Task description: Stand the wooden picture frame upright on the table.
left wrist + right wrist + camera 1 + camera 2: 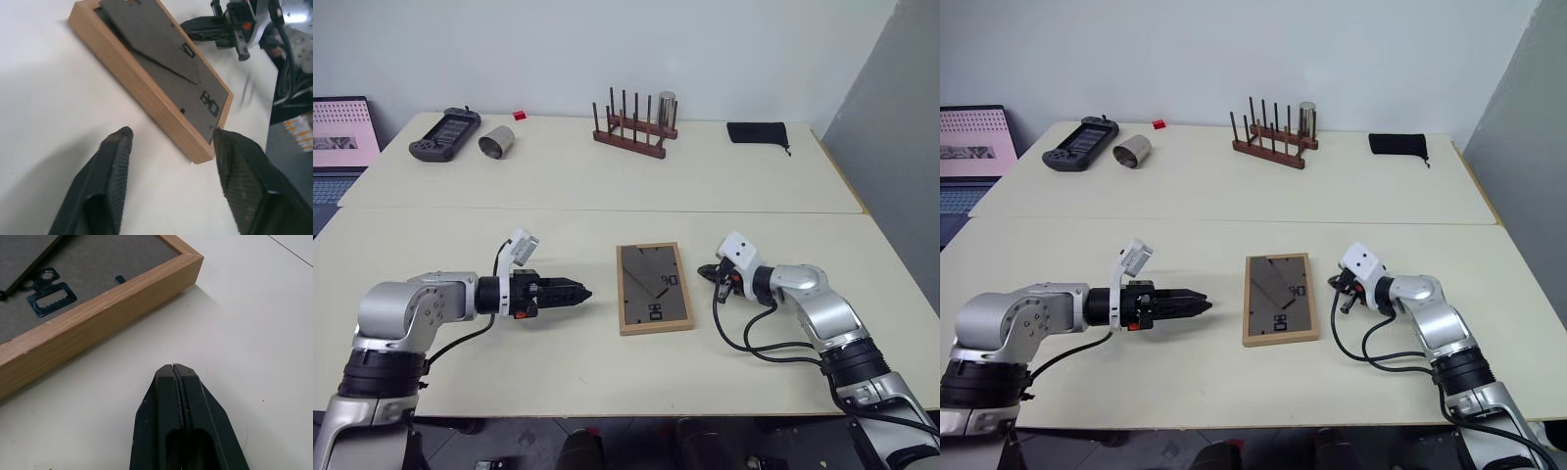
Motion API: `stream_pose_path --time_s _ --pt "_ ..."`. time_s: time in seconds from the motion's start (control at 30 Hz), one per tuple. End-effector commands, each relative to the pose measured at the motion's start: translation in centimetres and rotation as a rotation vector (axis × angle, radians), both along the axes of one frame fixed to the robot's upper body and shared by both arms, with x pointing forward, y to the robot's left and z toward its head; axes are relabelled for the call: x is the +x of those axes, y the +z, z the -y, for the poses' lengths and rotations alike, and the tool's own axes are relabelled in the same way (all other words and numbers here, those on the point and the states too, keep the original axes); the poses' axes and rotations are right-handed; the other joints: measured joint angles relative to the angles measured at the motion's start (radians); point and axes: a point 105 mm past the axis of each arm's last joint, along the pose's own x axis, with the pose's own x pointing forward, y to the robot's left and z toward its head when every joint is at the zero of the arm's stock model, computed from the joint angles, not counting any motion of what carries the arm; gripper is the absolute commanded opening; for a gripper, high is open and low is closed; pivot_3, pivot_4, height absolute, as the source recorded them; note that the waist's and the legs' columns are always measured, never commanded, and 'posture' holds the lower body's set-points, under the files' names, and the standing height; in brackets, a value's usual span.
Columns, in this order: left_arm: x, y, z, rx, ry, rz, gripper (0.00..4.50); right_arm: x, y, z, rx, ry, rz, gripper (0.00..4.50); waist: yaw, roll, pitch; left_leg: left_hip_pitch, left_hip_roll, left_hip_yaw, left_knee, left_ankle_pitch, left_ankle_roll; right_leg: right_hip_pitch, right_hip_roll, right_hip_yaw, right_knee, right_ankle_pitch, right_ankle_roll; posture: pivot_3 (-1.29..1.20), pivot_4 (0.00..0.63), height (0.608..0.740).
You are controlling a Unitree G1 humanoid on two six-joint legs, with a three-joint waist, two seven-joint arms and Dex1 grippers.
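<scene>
Pale cream and wide, the table [460,323] in front of you carries the wooden picture frame [654,287] lying flat near its front half, grey backing board up, with the wedge-shaped leg folded against the board and a small sawtooth hanger [48,292] showing on it. You have the left end effector [579,293] hovering low to the left of the frame, pointing toward it and apart from it; its wrist view shows the two black fingers [111,166] spread wide with nothing between them, one corner of the frame just ahead of them. Your right end effector [709,271] sits just beside the frame's right edge without touching it, and its fingers [181,401] are pressed together, empty. At the far side of the table you can see a dark red-brown rack [629,135] with upright pegs, a metal cylinder [667,110] standing behind it, a metal cup [497,141] on its side, a game controller [444,133], a small red block [520,116] and a black pouch [757,133]. A laptop [340,137] with a pink screen stands beyond the table's left edge.
</scene>
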Motion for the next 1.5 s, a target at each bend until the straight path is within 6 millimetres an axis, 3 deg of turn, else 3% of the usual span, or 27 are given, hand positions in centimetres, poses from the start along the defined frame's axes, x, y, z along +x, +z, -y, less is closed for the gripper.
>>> stream_pose_path --time_s 0.03,0.13,0.3,0.53,0.7,0.8,1.0,1.27,1.5 --pt "0.4 0.7 0.4 -0.101 -0.007 -0.086 3.72 -0.3 1.1 0.1 0.028 -0.01 0.046 0.0 0.0 0.0 0.0 0.0 0.0 0.0 0.0 0.0 0.0 0.0 0.0 0.0 0.0 0.0 0.0 0.0 0.15 0.74" --pt "1.2 0.2 0.4 -0.17 0.035 -0.185 4.47 -0.9 1.2 -0.4 0.038 -0.002 0.048 0.0 0.0 0.0 0.0 0.0 0.0 -0.001 0.0 0.0 0.0 0.0 0.0 -0.001 0.0 0.0 -0.001 0.0 0.15 0.74" --pt "1.6 -2.2 0.8 -0.095 0.087 -0.315 4.47 -1.4 1.4 -0.6 0.044 -0.004 0.049 0.0 -0.001 0.0 0.0 0.0 0.0 -0.001 0.0 0.0 0.0 0.0 0.0 -0.001 0.001 0.0 -0.002 0.0 0.15 0.74" --pt "1.0 -2.8 1.7 -0.037 0.053 -0.418 4.47 -2.0 1.3 -1.1 0.049 0.0 0.036 0.0 -0.001 0.0 0.0 0.0 0.0 -0.001 0.0 0.0 0.0 0.0 0.0 0.0 0.001 0.001 -0.002 0.0 0.15 0.74" --pt "1.5 -4.0 2.1 -0.005 0.086 -0.45 4.47 -2.6 1.3 -3.4 0.074 0.053 0.026 0.0 0.0 0.001 0.0 0.0 -0.001 -0.001 0.0 0.0 0.0 0.0 0.0 0.0 0.001 0.001 -0.002 0.0 0.15 0.74" --pt "1.6 -4.4 2.8 0.009 0.069 -0.422 4.47 -3.3 1.5 -6.0 0.122 0.092 0.019 0.0 0.0 0.001 -0.001 0.001 -0.001 -0.001 0.0 0.0 0.0 0.001 0.0 0.0 0.001 0.0 -0.002 0.0 0.15 0.74" --pt "0.6 -3.4 4.1 -0.039 -0.035 -0.389 4.47 -2.9 1.9 -8.2 0.141 0.11 0.031 0.0 0.006 0.002 -0.001 0.001 -0.001 -0.002 0.001 0.0 0.0 0.001 0.0 0.0 0.001 0.0 -0.001 0.0 0.15 0.74" --pt "-1.2 -2.5 4.1 -0.093 -0.115 -0.37 4.47 -2.3 1.5 -7.8 0.12 0.093 0.027 0.0 0.005 0.002 -0.001 0.0 -0.001 -0.002 -0.001 0.0 0.0 0.0 0.0 -0.001 0.001 -0.001 -0.004 0.0 0.15 0.74" --pt "-0.5 -3.2 3.9 -0.071 -0.069 -0.334 3.15 -2.9 1.3 -8.5 0.153 0.105 0.006 0.0 0.001 0.001 -0.001 0.0 -0.001 -0.002 -0.001 0.0 0.0 0.0 0.0 -0.001 0.002 -0.001 -0.004 0.0 0.15 0.74"
